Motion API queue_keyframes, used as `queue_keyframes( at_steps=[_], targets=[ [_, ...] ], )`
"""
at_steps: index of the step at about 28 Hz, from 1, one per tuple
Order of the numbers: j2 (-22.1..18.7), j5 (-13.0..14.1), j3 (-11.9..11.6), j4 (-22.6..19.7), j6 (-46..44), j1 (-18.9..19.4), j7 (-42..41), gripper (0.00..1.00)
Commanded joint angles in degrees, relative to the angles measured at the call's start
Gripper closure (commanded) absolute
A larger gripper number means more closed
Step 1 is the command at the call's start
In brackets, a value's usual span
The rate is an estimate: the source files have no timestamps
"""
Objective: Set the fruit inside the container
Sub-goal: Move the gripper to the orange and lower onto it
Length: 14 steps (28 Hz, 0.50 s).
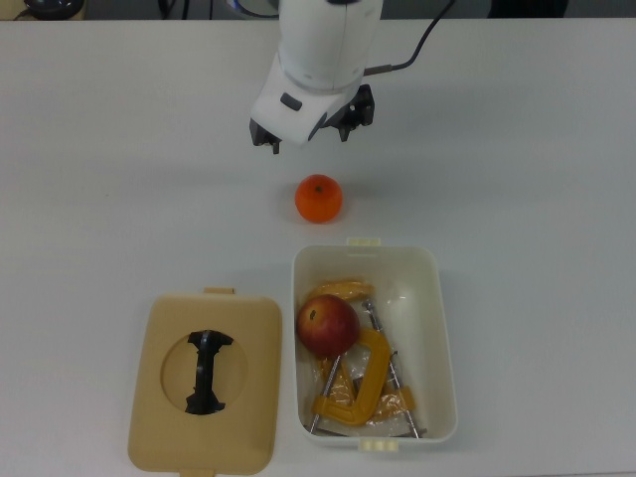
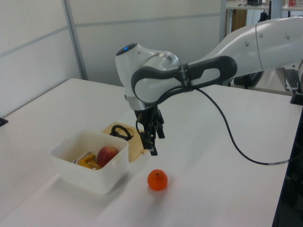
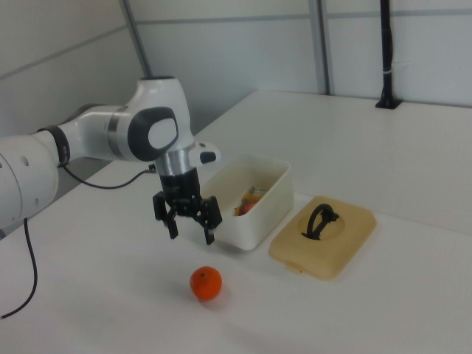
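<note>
The red apple lies inside the white container, resting on the orange-yellow clamps. In the left view the apple shows above the container's rim. The orange sits on the table just outside the container's short end, toward the top view's top. My gripper hangs open and empty in the air, slightly past the orange from the container. From the right view the gripper is above the orange and apart from it, with the fingers spread wide.
A tan lid with a black handle lies flat beside the container on the top view's left. The arm's black cable trails over the table behind the gripper. White tabletop surrounds the orange.
</note>
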Motion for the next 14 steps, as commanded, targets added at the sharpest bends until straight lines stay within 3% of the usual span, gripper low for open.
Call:
queue_keyframes(
  at_steps=[1,14],
  targets=[
    [0.8,-1.2,0.1,-3.3,-0.1,0.5,-1.6,0.0],
    [7.4,-5.6,0.1,-3.4,3.0,3.4,-1.1,0.0]
  ],
)
